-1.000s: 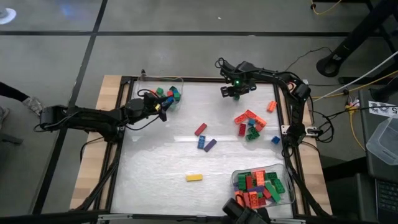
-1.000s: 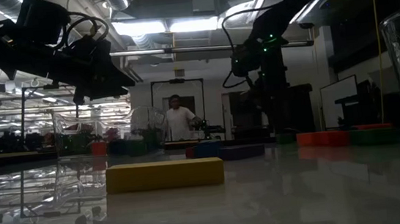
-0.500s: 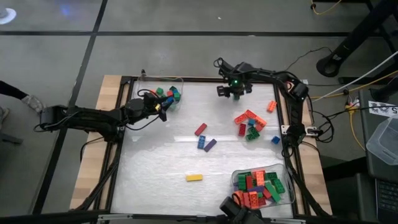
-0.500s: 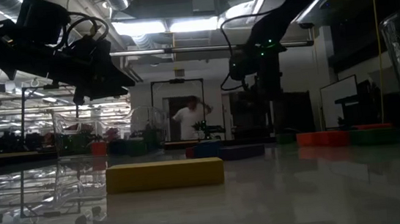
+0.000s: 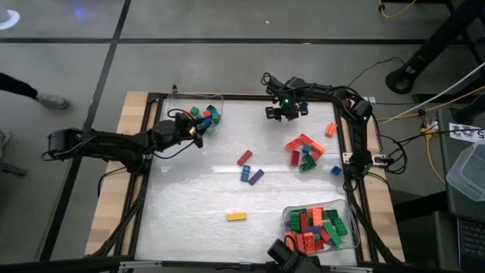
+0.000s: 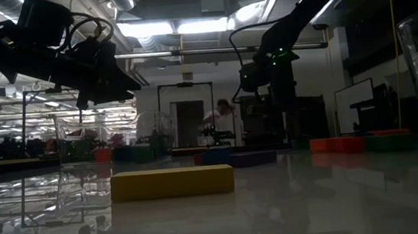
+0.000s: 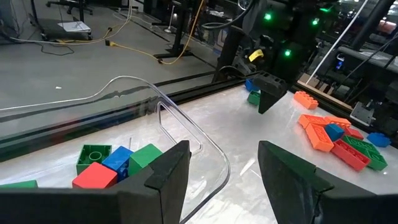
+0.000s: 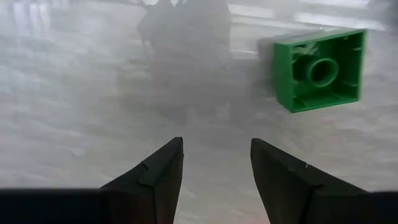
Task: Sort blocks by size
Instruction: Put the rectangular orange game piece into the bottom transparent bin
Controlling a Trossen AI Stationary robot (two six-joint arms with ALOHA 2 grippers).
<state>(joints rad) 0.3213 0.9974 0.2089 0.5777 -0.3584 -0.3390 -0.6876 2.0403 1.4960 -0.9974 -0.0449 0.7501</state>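
On the white table (image 5: pixel 197 197), the right gripper (image 8: pixel 212 168), jaws open and empty, hovers just beside a square green block (image 8: pixel 319 70), offset to one side.

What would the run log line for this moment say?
left tool: open, empty, beside small-block tray | right tool: open, empty, above table near green block | loose blocks: unsorted

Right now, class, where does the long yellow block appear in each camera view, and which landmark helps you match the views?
High view: the yellow block lies alone, bottom centre of the table.
Low view: nearest thing, centre-left foreground.
Left wrist view: not in it.
Right wrist view: not in it.
Shared landmark: the clear tray of cubes, also in the low and left wrist views.
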